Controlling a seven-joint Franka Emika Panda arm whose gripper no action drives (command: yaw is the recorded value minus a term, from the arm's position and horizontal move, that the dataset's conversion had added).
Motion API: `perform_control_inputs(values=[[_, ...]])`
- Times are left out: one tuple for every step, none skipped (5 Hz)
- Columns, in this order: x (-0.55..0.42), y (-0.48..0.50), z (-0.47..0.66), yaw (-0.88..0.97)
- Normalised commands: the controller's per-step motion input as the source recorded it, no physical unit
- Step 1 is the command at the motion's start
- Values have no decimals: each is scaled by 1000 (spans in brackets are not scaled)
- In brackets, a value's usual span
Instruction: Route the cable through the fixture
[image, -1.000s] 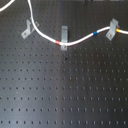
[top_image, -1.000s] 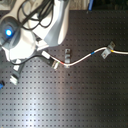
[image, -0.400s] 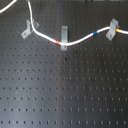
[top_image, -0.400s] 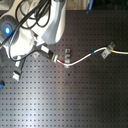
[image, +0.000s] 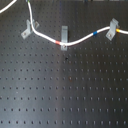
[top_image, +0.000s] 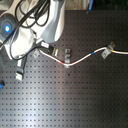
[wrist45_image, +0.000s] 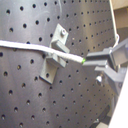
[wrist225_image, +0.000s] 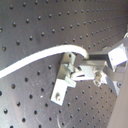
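The white cable runs from the top left past the slanted grey fixture, touching its right side, then on through the other clips. In the first wrist view the cable lies across the fixture between its prongs and ends at my gripper. In the second wrist view the cable arches over the fixture into my gripper, which looks shut on it. In the second exterior view the gripper shows below the arm. The gripper does not show in the first exterior view.
An upright grey clip holds the cable at its red-orange band. A slanted clip at the first exterior view's right holds the yellow band; a blue band lies between them. All stand on a black perforated board.
In the second exterior view the arm has shifted slightly to the left. The cable and clips look unchanged in the first exterior view.
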Motion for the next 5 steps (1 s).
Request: perform_control_inputs(values=[[-49, 147, 535, -6], [31, 206, 299, 63], [-71, 152, 219, 77], [-332, -19, 252, 0], [-58, 122, 16, 0]])
